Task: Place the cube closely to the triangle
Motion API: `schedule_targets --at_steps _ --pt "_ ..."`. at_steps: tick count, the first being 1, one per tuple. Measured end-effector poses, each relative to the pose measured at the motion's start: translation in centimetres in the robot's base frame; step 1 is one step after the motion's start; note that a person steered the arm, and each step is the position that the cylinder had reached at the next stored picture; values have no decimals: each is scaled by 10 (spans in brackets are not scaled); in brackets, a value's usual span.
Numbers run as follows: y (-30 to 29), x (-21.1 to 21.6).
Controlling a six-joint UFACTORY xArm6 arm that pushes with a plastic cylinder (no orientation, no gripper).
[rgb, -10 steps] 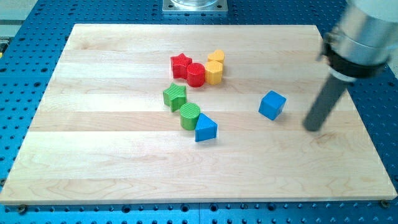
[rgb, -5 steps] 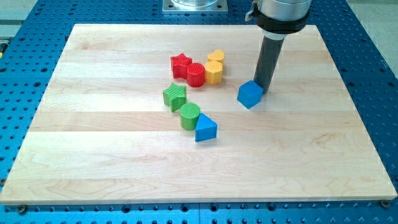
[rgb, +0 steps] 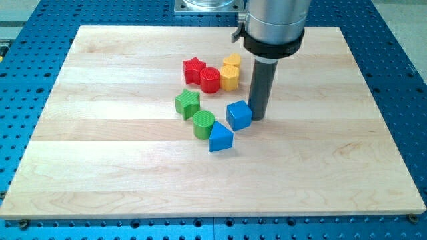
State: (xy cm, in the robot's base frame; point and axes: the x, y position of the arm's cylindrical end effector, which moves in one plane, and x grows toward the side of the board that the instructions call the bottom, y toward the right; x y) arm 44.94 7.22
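One raised camera, facing the board

It looks down at the whole wooden counter (rgb: 120, 173) from its near edge, at moderate distance.

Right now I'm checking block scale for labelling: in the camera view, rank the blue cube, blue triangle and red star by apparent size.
1. blue cube and blue triangle: alike, not ranked.
2. red star: smallest-looking, though it lies farther up the view, so unsure.

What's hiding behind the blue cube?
Behind the blue cube, on the view's right, stands my tip, touching it. The cube covers part of the rod's lower end. Farther back sits a yellow block.
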Motion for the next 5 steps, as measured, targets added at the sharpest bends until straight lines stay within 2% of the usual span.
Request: schedule_targets --at_steps 1,3,5 --pt "-2 -3" --pt "-2 -47" --pt "-26 -40"
